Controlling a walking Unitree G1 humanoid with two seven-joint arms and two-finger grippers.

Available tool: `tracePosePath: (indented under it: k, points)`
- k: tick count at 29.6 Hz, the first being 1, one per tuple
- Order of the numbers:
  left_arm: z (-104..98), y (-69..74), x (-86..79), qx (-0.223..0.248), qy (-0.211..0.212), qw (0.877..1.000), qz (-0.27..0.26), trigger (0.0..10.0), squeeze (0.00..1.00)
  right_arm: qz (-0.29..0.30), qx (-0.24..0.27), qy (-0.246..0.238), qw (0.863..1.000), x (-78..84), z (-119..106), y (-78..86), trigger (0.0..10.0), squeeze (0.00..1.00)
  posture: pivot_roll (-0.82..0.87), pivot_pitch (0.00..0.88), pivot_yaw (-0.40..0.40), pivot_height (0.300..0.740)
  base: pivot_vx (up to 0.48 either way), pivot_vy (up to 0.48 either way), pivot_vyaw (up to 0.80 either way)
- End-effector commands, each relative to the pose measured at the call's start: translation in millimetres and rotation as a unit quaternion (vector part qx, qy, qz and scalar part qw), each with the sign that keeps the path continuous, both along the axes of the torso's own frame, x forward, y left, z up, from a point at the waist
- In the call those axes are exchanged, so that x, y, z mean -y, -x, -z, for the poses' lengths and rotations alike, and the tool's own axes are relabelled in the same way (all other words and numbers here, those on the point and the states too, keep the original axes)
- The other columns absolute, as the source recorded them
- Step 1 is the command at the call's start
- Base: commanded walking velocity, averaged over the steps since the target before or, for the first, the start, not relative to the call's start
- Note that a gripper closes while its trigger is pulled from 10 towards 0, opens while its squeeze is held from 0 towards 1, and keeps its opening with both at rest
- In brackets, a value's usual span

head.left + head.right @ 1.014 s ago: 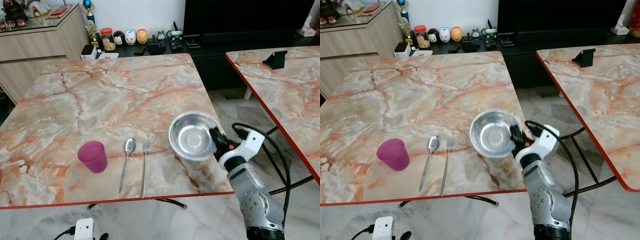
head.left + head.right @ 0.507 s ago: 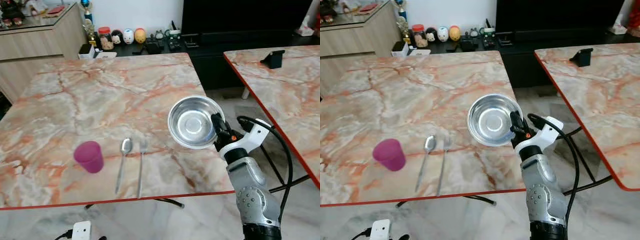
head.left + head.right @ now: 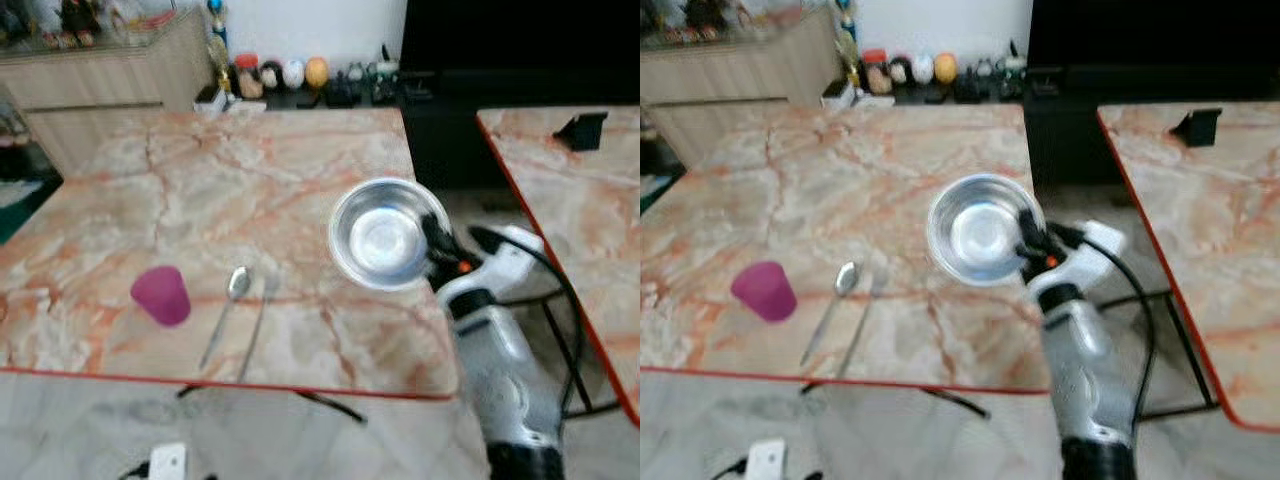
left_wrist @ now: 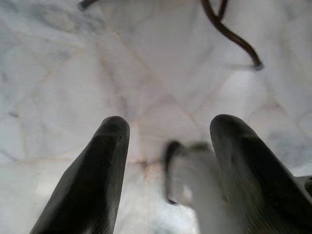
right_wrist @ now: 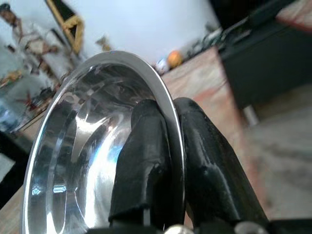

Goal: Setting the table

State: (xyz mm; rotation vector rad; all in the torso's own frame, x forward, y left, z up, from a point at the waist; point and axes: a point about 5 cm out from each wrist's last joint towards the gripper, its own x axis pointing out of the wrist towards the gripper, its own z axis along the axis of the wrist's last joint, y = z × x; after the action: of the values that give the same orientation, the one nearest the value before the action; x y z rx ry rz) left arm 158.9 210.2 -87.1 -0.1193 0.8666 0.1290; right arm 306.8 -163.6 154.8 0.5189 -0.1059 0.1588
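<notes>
The right claw (image 3: 432, 238) pinches the rim of a steel bowl (image 3: 383, 233) between its two black fingers (image 5: 146, 161), one inside the wall and one outside, holding the bowl tilted above the right part of the marble bench (image 3: 200, 190), near its right edge. On the bench lie a purple cup (image 3: 161, 295), then a spoon (image 3: 226, 313) and a fork (image 3: 257, 325) side by side, well left of the bowl. The left claw (image 4: 165, 161) hangs over the pale floor (image 4: 73, 78) with its fingers spread apart and nothing between them.

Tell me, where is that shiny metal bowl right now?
The bowl is pinched by its rim in the right gripper, held up over the right part of the marble table, to the right of the fork and spoon.
</notes>
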Motion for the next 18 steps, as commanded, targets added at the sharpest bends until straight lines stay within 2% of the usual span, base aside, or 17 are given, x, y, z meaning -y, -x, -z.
tracePosePath:
  k: [1,18]
  points:
    - [-0.9,-0.2,-5.8,-0.003,-0.007,1.000,-0.002,10.0,0.00,-0.011,0.012,-0.002,1.000,-8.4,-6.3,-2.1,10.0,0.00,-0.09,0.000,0.046,0.740,0.000,-0.371,0.00]
    - [-1.2,-1.3,-3.9,0.000,-0.005,1.000,0.002,10.0,0.00,-0.005,0.014,-0.002,1.000,-7.5,-7.9,-3.1,10.0,0.00,-0.09,0.000,0.046,0.740,0.000,-0.372,0.00]
